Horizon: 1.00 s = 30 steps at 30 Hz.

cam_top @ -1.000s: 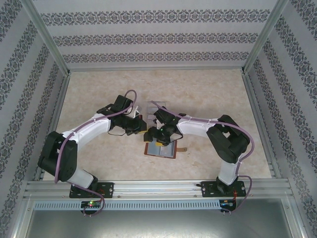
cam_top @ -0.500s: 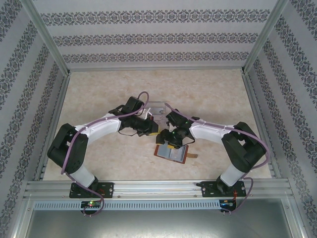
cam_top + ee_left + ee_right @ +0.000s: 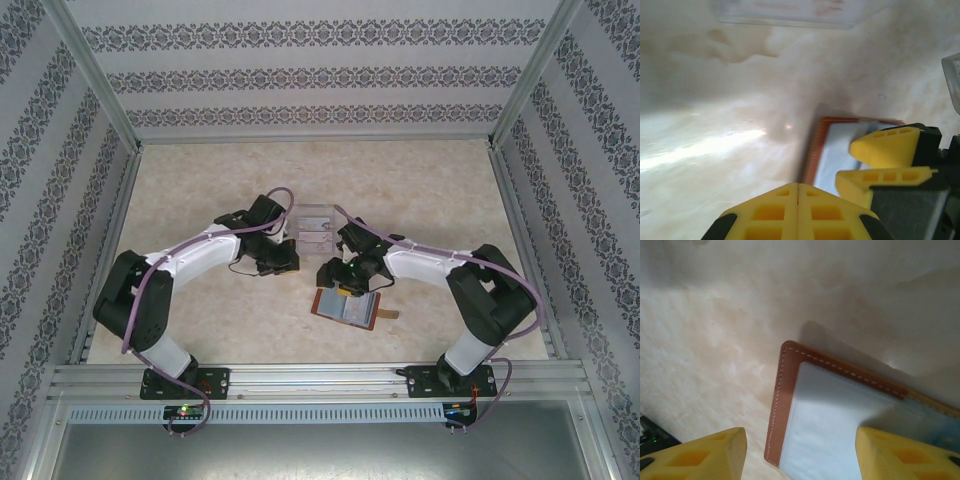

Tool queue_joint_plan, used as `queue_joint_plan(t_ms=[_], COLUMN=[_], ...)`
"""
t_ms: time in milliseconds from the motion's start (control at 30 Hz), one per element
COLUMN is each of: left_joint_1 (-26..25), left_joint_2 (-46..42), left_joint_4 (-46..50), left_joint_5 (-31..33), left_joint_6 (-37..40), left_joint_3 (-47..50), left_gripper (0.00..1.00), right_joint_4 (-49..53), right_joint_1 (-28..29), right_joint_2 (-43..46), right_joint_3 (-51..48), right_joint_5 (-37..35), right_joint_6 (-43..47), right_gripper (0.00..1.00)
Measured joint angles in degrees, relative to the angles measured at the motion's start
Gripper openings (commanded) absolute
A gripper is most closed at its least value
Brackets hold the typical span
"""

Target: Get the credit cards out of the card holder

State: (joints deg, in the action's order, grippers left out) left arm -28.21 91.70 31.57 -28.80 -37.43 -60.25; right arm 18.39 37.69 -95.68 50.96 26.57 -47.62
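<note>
The card holder (image 3: 350, 307) lies open on the table, reddish-brown with pale grey-blue inner pockets (image 3: 840, 430) and a strap tab on its right. My right gripper (image 3: 339, 283) hovers over its left end, open, its two fingers (image 3: 715, 452) straddling the stitched corner (image 3: 782, 390). My left gripper (image 3: 289, 264) is shut on nothing, just left of the holder (image 3: 826, 145), and the right gripper's yellow fingers (image 3: 887, 145) show beside it. I cannot tell a credit card from the pocket lining. Pale flat rectangles that look like credit cards (image 3: 315, 236) lie in the tray behind.
A clear plastic tray (image 3: 312, 214) sits just behind both grippers, its edge (image 3: 790, 17) at the top of the left wrist view. Metal rails and patterned walls enclose the pale table. Open tabletop spreads left, right and behind.
The card holder and both grippers shifted right early on. Since then the left gripper has drawn back to the left, away from the holder, while the right gripper's jaws have narrowed a little over it.
</note>
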Motion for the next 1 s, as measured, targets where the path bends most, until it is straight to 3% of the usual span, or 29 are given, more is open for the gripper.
queue_joint_plan(t_ms=[300,567,800,1000], left_joint_1=[4.3,4.2,0.4,-4.5], left_joint_2=[-6.4,-5.5,-0.5,5.9], left_joint_4=[2.8,-0.5,-6.6,-13.1], left_joint_5=[2.4,-3.0,-7.2,-10.4], left_joint_6=[1.3,-0.4,-3.5,-7.1], left_joint_3=[0.9,3.4,3.3,2.6], left_gripper=[0.09,0.09,0.09,0.06], right_joint_4=[-1.3,-1.2,1.3,6.0], right_joint_1=[2.0,2.0,-1.5,-3.9], right_joint_2=[-5.7,-4.6,4.5,8.8], right_joint_3=[5.8,8.5,3.7,-1.6], right_joint_5=[1.4,1.8,0.5,-3.5], right_joint_6=[0.0,0.0,1.1,2.9], right_gripper=[0.59,0.59,0.57,0.44])
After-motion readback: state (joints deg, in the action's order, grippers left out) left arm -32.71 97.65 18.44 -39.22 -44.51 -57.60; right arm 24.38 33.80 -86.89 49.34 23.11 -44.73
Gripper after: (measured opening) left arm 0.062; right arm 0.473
